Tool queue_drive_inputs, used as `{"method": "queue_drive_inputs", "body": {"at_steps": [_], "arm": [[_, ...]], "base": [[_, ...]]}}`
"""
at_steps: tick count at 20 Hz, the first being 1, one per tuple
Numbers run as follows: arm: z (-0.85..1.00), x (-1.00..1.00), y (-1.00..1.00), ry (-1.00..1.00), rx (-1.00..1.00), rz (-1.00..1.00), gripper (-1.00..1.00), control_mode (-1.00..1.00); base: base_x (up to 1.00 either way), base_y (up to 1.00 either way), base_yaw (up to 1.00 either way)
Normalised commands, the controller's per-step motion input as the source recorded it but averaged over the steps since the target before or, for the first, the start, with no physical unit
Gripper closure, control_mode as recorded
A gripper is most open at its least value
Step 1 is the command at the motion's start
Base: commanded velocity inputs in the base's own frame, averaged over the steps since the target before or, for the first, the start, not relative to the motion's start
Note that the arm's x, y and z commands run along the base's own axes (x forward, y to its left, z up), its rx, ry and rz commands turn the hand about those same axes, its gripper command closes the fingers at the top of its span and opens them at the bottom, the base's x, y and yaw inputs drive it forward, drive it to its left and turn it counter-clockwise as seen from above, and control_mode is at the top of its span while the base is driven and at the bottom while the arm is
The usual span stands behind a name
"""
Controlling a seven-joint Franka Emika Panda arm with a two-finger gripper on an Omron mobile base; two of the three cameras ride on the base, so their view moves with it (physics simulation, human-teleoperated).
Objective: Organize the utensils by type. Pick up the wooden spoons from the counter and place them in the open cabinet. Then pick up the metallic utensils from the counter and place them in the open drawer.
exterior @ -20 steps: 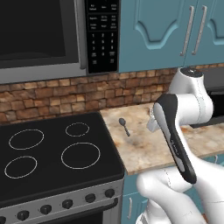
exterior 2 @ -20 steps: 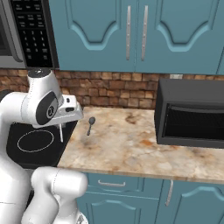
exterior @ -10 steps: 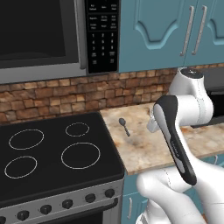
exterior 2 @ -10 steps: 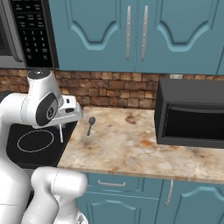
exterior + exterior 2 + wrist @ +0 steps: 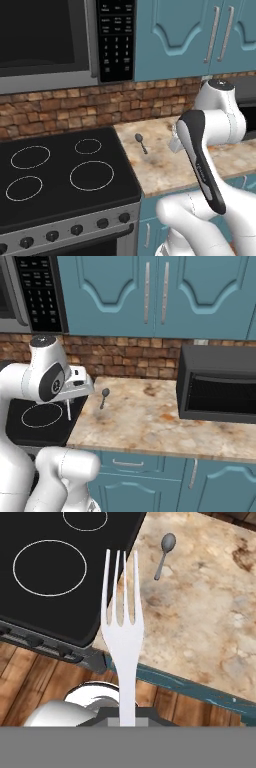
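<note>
My gripper [image 5: 69, 401] is shut on a thin white fork [image 5: 121, 627], one of the metallic utensils. The fork [image 5: 68, 411] hangs over the seam between the stovetop and the counter [image 5: 145, 421], near the counter's front left corner. In the hand view its tines point up over the stove edge. A short dark-grey spoon [image 5: 141, 142] lies on the counter [image 5: 165, 172] close to the stove; it also appears in the right base view [image 5: 103, 397] and the hand view [image 5: 165, 551]. The wooden spoons, the open cabinet and the open drawer are out of view.
A black stovetop [image 5: 60, 170] with white rings lies left of the counter. A dark toaster oven stands on the counter's right side. Closed teal cabinet doors [image 5: 155, 293] hang above, and a wood floor [image 5: 30, 677] shows below the counter edge.
</note>
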Motion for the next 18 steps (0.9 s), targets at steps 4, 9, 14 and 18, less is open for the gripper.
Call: {"method": "queue_drive_inputs", "body": {"at_steps": [4, 9, 14, 18], "arm": [[0.00, 0.00, 0.00, 0.00, 0.00, 0.00, 1.00, 1.00], [0.00, 0.00, 0.00, 0.00, 0.00, 0.00, 1.00, 1.00], [0.00, 0.00, 0.00, 0.00, 0.00, 0.00, 1.00, 1.00], [0.00, 0.00, 0.00, 0.00, 0.00, 0.00, 1.00, 1.00]], "base": [[-0.74, 0.00, 0.00], [-0.76, 0.00, 0.00], [-0.82, 0.00, 0.03], [-0.86, 0.14, 0.08]]}}
